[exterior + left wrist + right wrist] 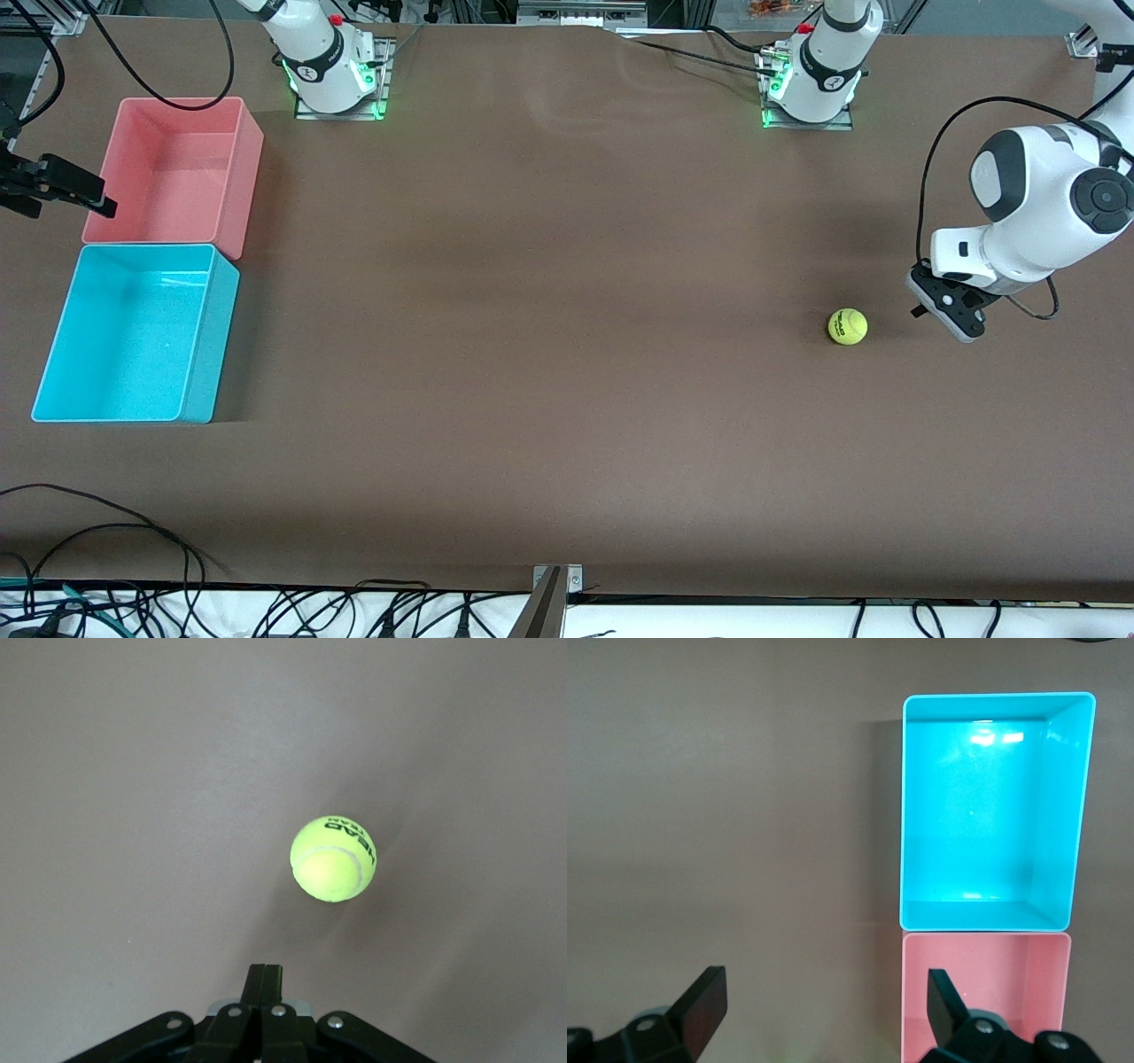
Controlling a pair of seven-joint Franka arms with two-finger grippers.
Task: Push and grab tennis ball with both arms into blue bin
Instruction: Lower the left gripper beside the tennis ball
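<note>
Resting on the brown table toward the left arm's end: tennis ball, yellow-green, dark lettering on its upper side, free of any grip. Hovering just beside it, well above the table at that same end: left gripper, jaws pressed together with nothing between them, tips aimed at the ball and a gap left. Seen from the left wrist view: closed fingers meeting in one narrow black tip, ball a short way ahead of it, clear cloth in between. Bending in from the edge of the front view: left arm, white with dark joint bands and a black cable looping over it.

Sitting at the right arm's end of the table: blue bin, with a pink bin touching it end to end and lying farther from the front camera. Holding nothing inside, both bins. Well apart from the ball, with the whole width of bare table between.

Hanging at the pink bin's outer wall, at the table's edge: right gripper, jaws spread wide, nothing in them. Shown in the right wrist view: two black fingers far apart, blue bin and pink bin below. Waiting there, right arm.
</note>
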